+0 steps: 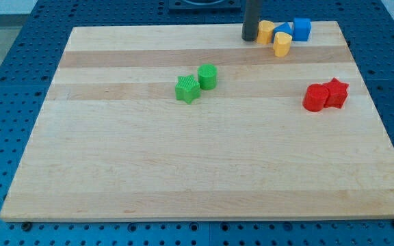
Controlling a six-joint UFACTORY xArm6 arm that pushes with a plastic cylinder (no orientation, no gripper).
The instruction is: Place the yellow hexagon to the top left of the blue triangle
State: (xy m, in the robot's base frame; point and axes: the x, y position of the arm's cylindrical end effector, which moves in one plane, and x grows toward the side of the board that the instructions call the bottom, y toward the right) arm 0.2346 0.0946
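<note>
At the view's top right, on the wooden board: one cluster of four blocks, with my tip standing just to its left, touching or nearly touching the nearer yellow block, which I take for the yellow hexagon, though its outline is too small to settle. Item two, a second yellow block, sits just below and to the right of the first. Item three, the blue triangle, is wedged behind the two yellows and partly hidden by them. Item four, a blue cube, closes the cluster on the right. The hexagon already lies to the left of the triangle, so I judge the tip is placed on its left flank to nudge or trim its position, not to carry it far. There is no hand to spread or close (the arm ends in a plain dark rod). Elsewhere: a green star touching a green cylinder near the middle; a red cylinder touching a red star at the right. No brands, labels or writing are legible on the blocks, the board or the blue perforated table.
</note>
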